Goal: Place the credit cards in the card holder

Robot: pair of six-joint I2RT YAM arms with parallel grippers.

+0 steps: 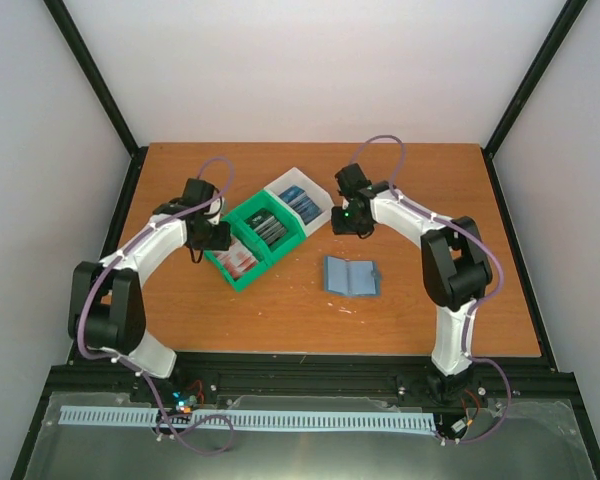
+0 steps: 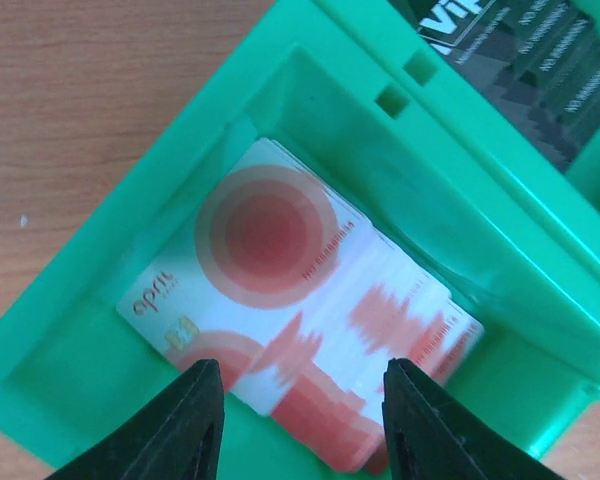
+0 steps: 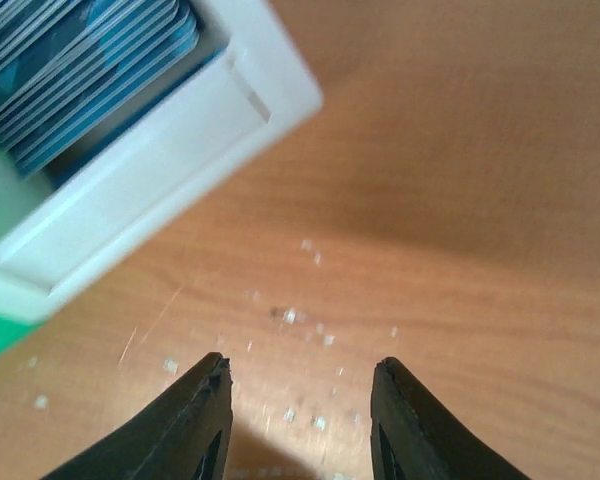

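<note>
Red cards (image 2: 300,320) lie stacked in the green bin (image 2: 70,340), mid-frame; the left gripper (image 2: 302,420) hangs over them, jaws apart, empty. It may pinch several at once. Right gripper (image 3: 300,420) also apart, empty; card holder (image 1: 351,277) lies open, centre-right overhead.

My left arm (image 1: 150,245) and right arm (image 1: 410,213) wear white shells between black joints, looped lilac cables (image 1: 217,163), black wedge fingers (image 2: 185,430); a green light (image 1: 348,212) glows mid-frame.

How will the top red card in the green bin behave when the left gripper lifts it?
Probably stiff and light: the red cards look thin, flat plastic. Glossy and fanned, the top one may slide rather than lift. Hemmed by the green bin walls, its edges look hard to catch.
</note>
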